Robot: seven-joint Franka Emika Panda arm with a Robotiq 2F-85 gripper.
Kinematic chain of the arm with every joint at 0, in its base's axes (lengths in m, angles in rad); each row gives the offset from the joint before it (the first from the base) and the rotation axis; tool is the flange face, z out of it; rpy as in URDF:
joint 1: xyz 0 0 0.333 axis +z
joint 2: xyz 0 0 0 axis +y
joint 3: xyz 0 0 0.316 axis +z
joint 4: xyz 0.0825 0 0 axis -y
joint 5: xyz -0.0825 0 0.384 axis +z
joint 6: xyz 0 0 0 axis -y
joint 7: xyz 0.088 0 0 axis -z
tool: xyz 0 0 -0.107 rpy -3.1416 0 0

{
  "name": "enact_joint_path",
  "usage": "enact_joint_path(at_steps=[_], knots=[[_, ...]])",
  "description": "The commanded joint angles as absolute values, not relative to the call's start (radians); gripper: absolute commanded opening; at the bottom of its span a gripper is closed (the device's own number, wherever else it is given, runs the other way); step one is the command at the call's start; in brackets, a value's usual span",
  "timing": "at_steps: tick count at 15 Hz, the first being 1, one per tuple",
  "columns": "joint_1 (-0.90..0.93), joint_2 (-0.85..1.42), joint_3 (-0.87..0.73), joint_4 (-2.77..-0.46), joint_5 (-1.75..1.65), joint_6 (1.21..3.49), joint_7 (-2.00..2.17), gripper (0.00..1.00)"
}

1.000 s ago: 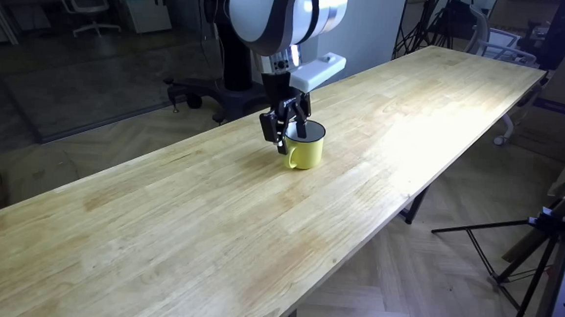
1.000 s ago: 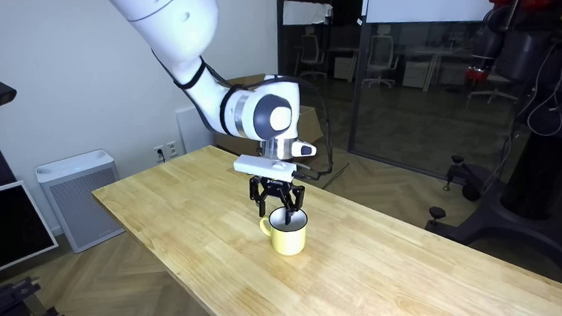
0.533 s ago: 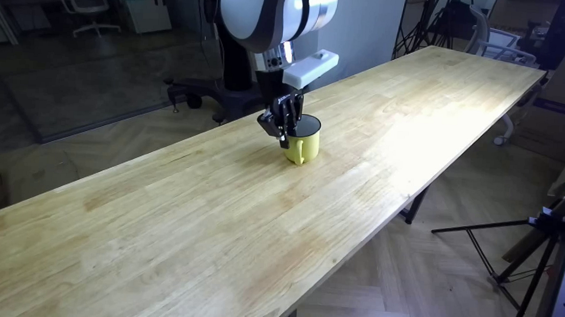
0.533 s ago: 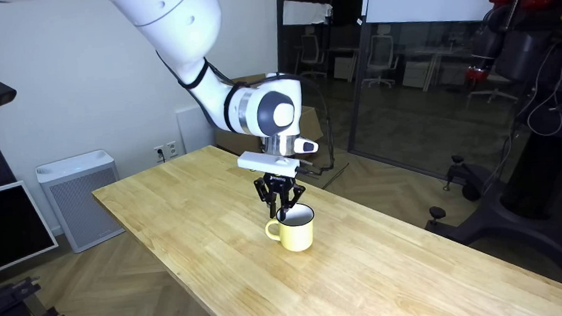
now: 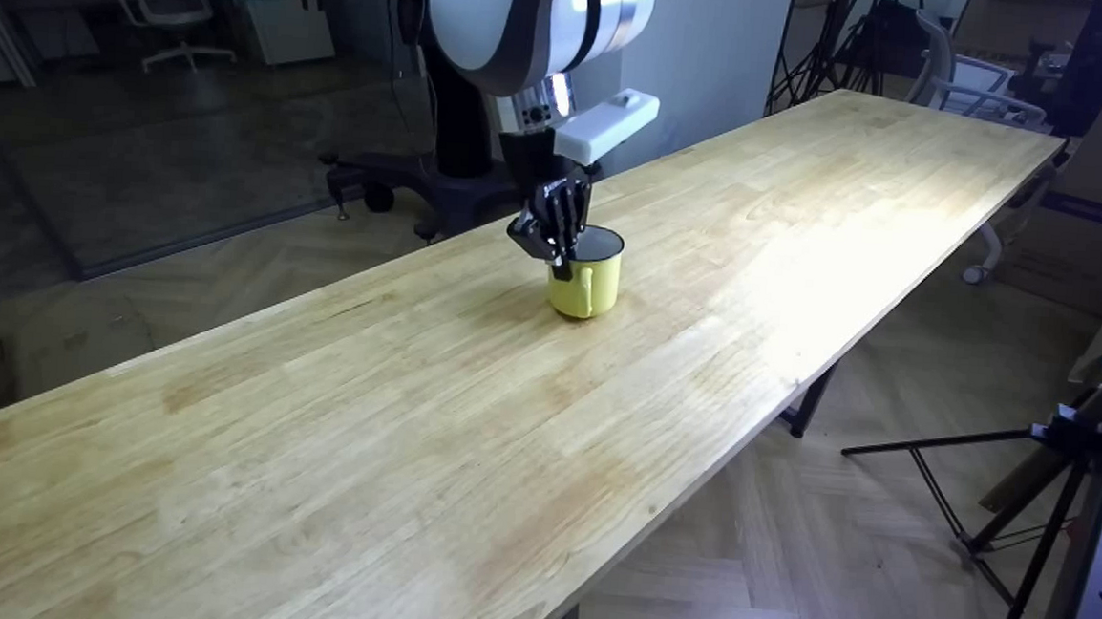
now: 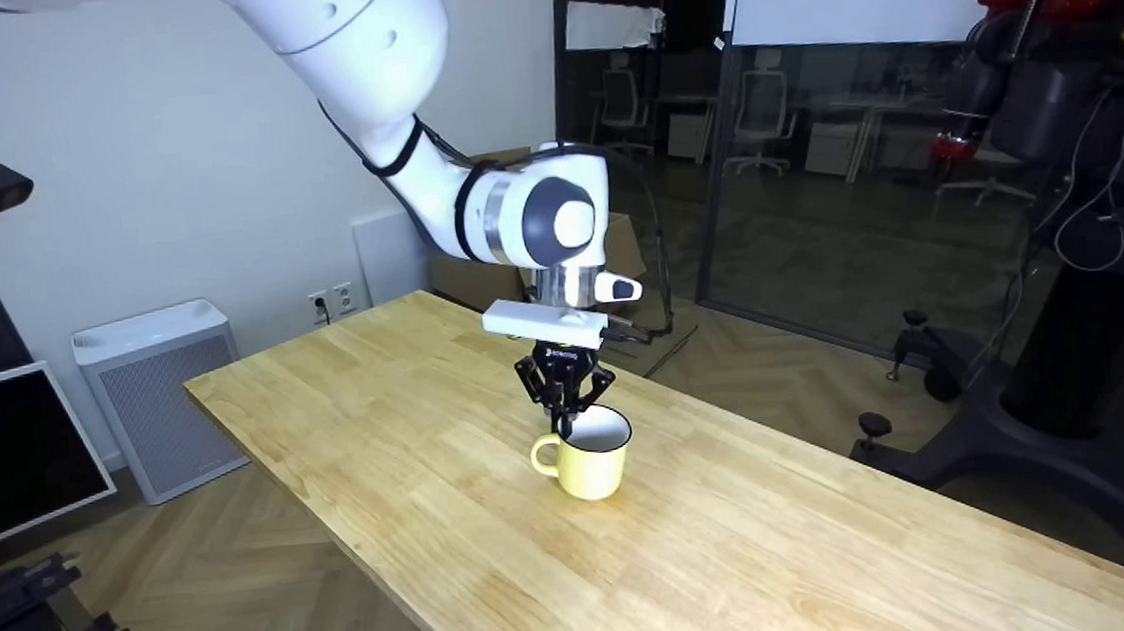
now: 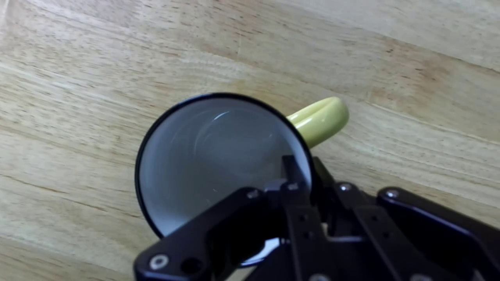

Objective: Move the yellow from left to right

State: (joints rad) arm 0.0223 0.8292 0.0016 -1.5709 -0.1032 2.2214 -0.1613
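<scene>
The yellow, a yellow mug [image 5: 600,291] with a white inside and a dark rim, is on the wooden table [image 5: 392,405]. In an exterior view the mug [image 6: 594,471] leans slightly; whether its base fully touches the wood I cannot tell. My gripper [image 7: 302,160] is shut on the mug's wall near the handle [image 7: 326,119]. One finger reaches down inside the cup and the other presses the outside, with the rim between them. Black finger links cover the lower right of the mug [image 7: 218,152] in the wrist view.
The long table's edge [image 5: 683,499] runs along one side above the floor. A dark wheeled stand [image 5: 459,165] is close behind the table. On the floor are a tripod [image 5: 967,541] and a white air purifier [image 6: 167,397].
The gripper's fingers have closed onto the mug's wall. The mug has turned, its handle swinging round, and shifted slightly. The arm has moved a little along with it.
</scene>
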Motion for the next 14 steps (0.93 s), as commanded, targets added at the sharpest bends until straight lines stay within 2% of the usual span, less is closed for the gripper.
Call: enact_joint_path(at_steps=[1,11,12,14], knots=[[0.018,0.831,0.011,-1.565,-0.108,2.209,-0.167,0.11],[0.019,0.832,0.015,-1.562,-0.108,2.198,-0.176,0.11],[0.019,0.832,0.015,-1.562,-0.108,2.198,-0.176,0.03],[0.02,0.821,0.012,-1.575,-0.11,2.199,-0.171,0.03]])
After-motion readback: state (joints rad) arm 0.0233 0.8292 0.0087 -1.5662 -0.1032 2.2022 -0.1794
